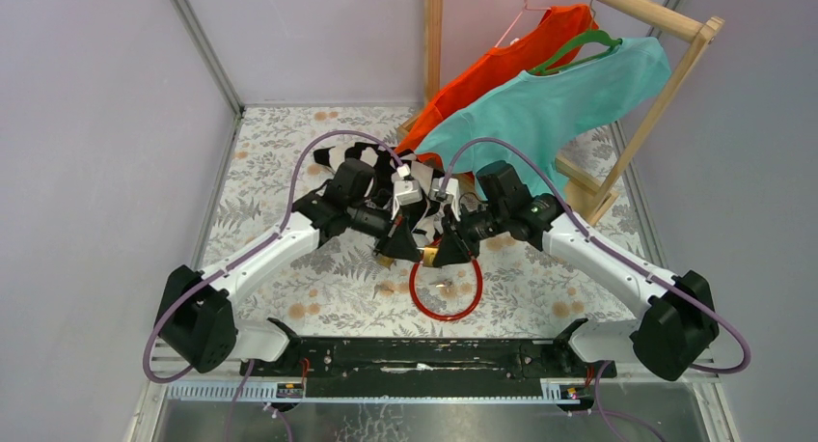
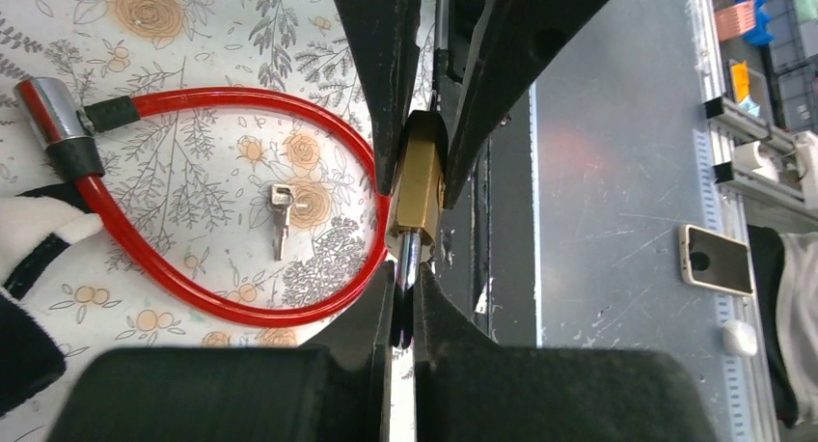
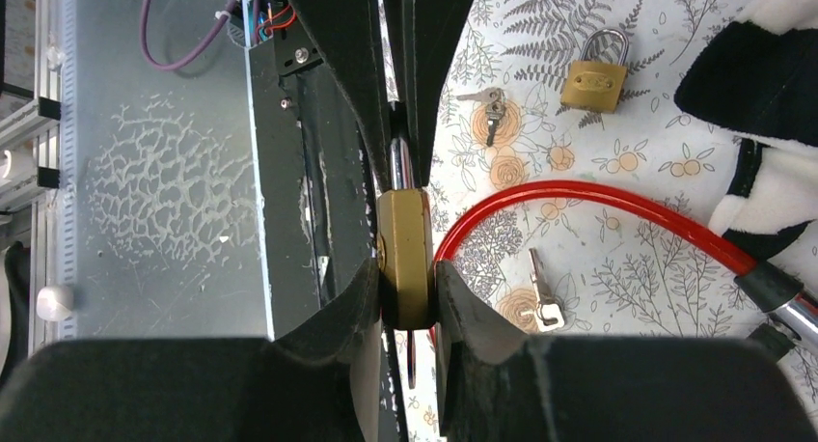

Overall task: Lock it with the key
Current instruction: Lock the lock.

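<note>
A brass padlock (image 1: 427, 257) is held off the table between both grippers. My right gripper (image 3: 405, 273) is shut on its brass body (image 3: 405, 239). My left gripper (image 2: 405, 273) is shut on the silver shackle (image 2: 408, 254) that sticks out of the body (image 2: 417, 181). A thin dark ring (image 3: 411, 360) hangs under the body between my right fingers; whether a key sits in the lock is hidden. A loose key (image 2: 281, 218) lies on the table inside the red cable's loop; it also shows in the right wrist view (image 3: 543, 302).
A red cable lock (image 1: 446, 312) loops on the floral cloth below the grippers. A second brass padlock (image 3: 595, 75) and another key (image 3: 490, 104) lie nearby. A black-and-white plush (image 1: 367, 162) lies behind the arms. A wooden rack with orange and teal shirts (image 1: 559, 95) stands at the back right.
</note>
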